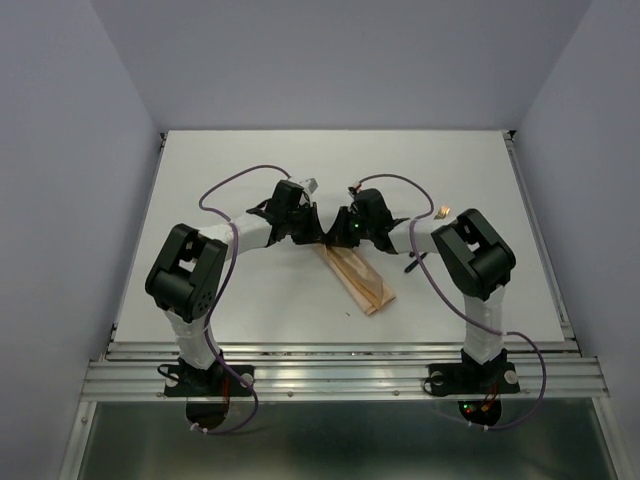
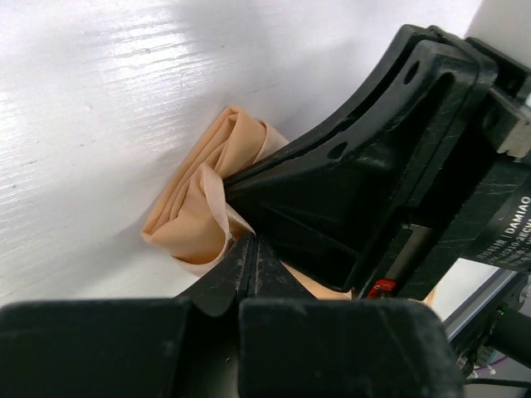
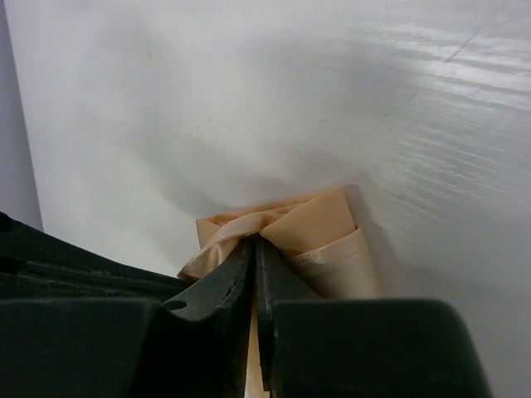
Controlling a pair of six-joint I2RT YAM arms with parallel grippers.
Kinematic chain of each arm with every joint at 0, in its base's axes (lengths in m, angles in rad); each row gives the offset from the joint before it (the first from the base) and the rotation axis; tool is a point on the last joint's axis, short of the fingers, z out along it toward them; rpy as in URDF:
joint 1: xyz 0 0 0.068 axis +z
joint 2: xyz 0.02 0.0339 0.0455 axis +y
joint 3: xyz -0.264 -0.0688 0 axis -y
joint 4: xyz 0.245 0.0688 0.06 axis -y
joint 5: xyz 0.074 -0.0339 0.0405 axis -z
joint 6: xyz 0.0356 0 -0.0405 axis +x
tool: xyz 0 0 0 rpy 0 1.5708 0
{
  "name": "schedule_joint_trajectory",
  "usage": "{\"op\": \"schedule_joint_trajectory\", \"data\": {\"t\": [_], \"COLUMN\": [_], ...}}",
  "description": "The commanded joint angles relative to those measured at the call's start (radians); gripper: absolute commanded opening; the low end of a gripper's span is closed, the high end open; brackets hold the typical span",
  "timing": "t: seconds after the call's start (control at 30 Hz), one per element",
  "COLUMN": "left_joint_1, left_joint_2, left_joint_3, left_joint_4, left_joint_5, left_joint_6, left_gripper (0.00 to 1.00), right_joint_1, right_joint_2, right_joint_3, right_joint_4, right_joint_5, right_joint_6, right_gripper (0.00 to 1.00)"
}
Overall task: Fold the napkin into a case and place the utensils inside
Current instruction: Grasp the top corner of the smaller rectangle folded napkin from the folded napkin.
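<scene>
At the top view's centre, your left end effector [image 2: 250, 242] and right end effector [image 3: 254, 242] are pinching closed on the napkin [image 1: 360, 280], which is looking soft and light; grip across stacked folds.

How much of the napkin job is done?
Done: the napkin is folded into a narrow strip. In hand: the left fingers and right fingers both pinch its far end. Left: more folding, then tucking in the gold-headed utensil, which lies outside it.
</scene>
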Motion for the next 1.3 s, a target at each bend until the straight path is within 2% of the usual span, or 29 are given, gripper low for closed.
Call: {"op": "schedule_joint_trajectory", "data": {"t": [0.0,0.3,0.43,0.53,0.57,0.63,0.77,1.07,1.27], "left_joint_1": [-0.004,-0.004,-0.004,-0.004,-0.004,-0.004,-0.004,-0.004,-0.004], "left_joint_2": [-0.004,0.008,0.010,0.008,0.008,0.005,0.010,0.019,0.021], "left_joint_3": [0.026,0.015,0.020,0.021,0.023,0.023,0.021,0.034,0.031], "left_joint_4": [0.036,0.053,0.055,0.055,0.053,0.050,0.052,0.058,0.058], "left_joint_5": [0.013,0.013,0.017,0.021,0.019,0.019,0.016,0.030,0.031], "left_joint_6": [-0.004,-0.010,-0.010,-0.010,-0.010,-0.009,-0.015,-0.024,-0.026], "left_gripper": [0.00,0.00,0.00,0.00,0.00,0.00,0.00,0.00,0.00], "right_joint_1": [0.010,0.010,0.010,0.028,0.029,0.062,0.094,0.163,0.173], "right_joint_2": [-0.104,-0.264,-0.298,-0.321,-0.328,-0.354,-0.391,-0.333,-0.321], "right_joint_3": [0.002,-0.096,-0.147,-0.167,-0.174,-0.184,-0.222,-0.195,-0.196], "right_joint_4": [-0.043,-0.040,-0.093,-0.147,-0.159,-0.191,-0.179,-0.204,-0.205], "right_joint_5": [0.066,0.100,0.144,0.179,0.184,0.211,0.265,0.345,0.416], "right_joint_6": [-0.048,-0.058,-0.124,-0.216,-0.265,-0.331,-0.377,-0.419,-0.403], "right_gripper": [0.11,0.17,0.19,0.27,0.34,0.40,0.45,0.47,0.45]}}
